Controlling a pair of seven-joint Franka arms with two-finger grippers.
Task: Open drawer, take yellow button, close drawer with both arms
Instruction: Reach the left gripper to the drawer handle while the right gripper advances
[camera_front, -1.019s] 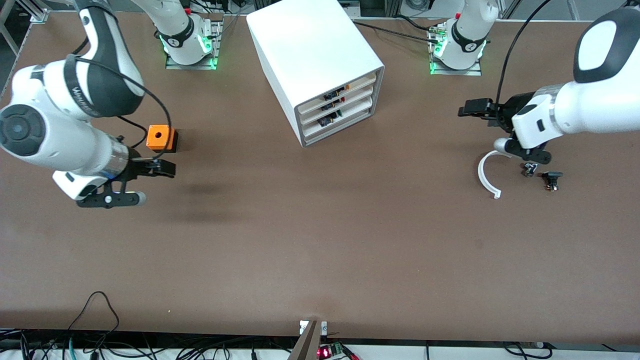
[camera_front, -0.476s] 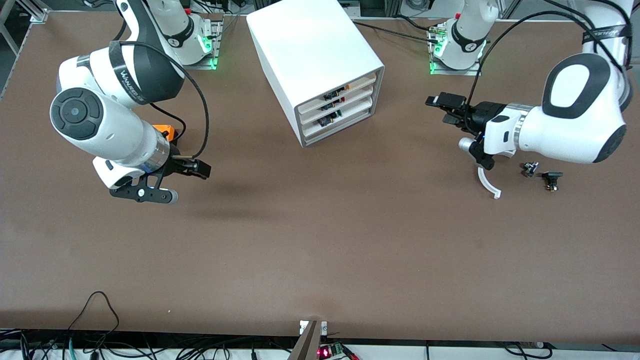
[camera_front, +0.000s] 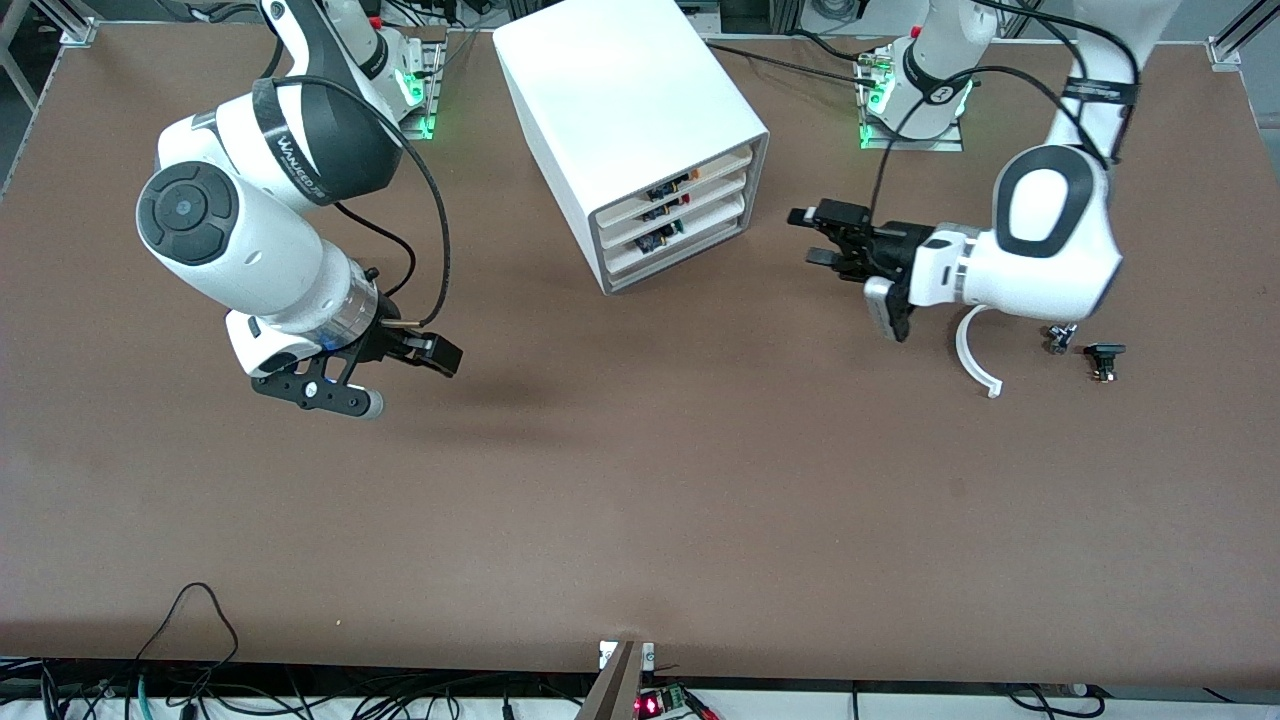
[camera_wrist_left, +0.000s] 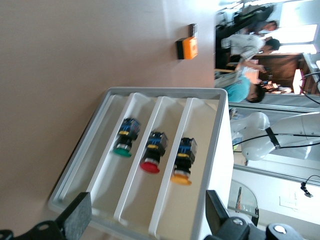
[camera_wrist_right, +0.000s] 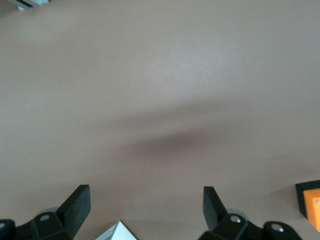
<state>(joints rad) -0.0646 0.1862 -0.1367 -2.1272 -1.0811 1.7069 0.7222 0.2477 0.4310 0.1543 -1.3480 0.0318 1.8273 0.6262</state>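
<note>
Looking down at the brown table (camera_front: 640, 500), we see one big white cabinet (camera_front: 620, 100) with three drawers stacked in it. All three are pushed in, and the top drawer (camera_front: 690, 178) is one of them.

From the left wrist view we count three push buttons, one in each drawer: a green one (camera_wrist_left: 125, 139), a red one (camera_wrist_left: 154, 153) and the orange-yellow button (camera_wrist_left: 183, 162). The orange-yellow one sits in the top drawer.

We count two arms. The left gripper (camera_front: 828, 236) hangs over the table beside the cabinet, toward the left arm's end, pointing at the drawers. Its two fingers are spread wide and hold nothing. The right gripper (camera_front: 438, 353) hangs over the bare table toward the right arm's end. Its fingers are spread wide too, with nothing between them.

One white curved piece (camera_front: 972, 358) lies on the table near the left arm. Two small black parts (camera_front: 1103, 358) lie just beside it. One orange cube (camera_wrist_right: 311, 203) shows in the right wrist view.
</note>
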